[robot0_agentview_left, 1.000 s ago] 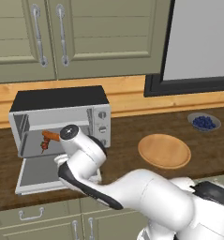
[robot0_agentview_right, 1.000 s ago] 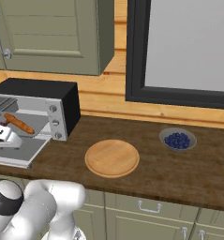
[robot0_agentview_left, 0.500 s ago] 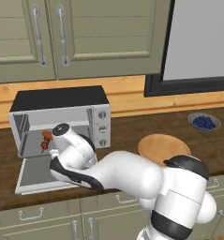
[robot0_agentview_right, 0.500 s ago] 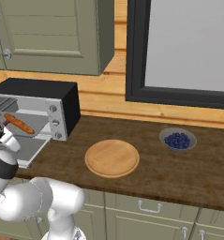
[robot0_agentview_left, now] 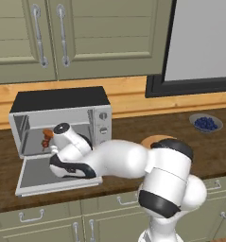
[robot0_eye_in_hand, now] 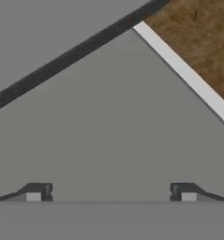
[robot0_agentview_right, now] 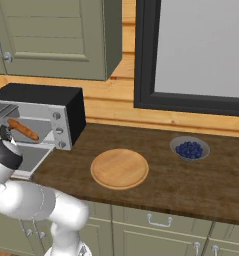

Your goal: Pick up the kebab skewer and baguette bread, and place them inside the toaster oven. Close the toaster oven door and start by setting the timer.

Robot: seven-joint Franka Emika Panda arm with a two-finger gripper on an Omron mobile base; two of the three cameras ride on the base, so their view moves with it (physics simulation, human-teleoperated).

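The toaster oven [robot0_agentview_left: 62, 118] stands at the counter's left with its door [robot0_agentview_left: 53, 177] folded down flat. Inside it lie the orange-brown baguette [robot0_agentview_right: 23, 129] and, beside it, the dark red kebab skewer [robot0_agentview_left: 47, 137]. My arm bends over the open door, with the hand low above it. In the hand view my gripper [robot0_eye_in_hand: 111, 192] is open with nothing between its fingertips [robot0_eye_in_hand: 36, 193]. It faces the grey door panel [robot0_eye_in_hand: 108, 117] from close by. The door's pale side rim [robot0_eye_in_hand: 183, 70] runs diagonally at the upper right.
A round wooden plate [robot0_agentview_right: 119, 168] lies bare in the middle of the brown counter [robot0_agentview_right: 166, 190]. A small bowl of blueberries [robot0_agentview_right: 190, 149] sits to its right near the window. Three knobs [robot0_agentview_left: 103, 124] are on the oven's right panel.
My arm has swung left across the oven front and the hand has moved slightly up and in toward the oven opening. Baguette and skewer stay inside.
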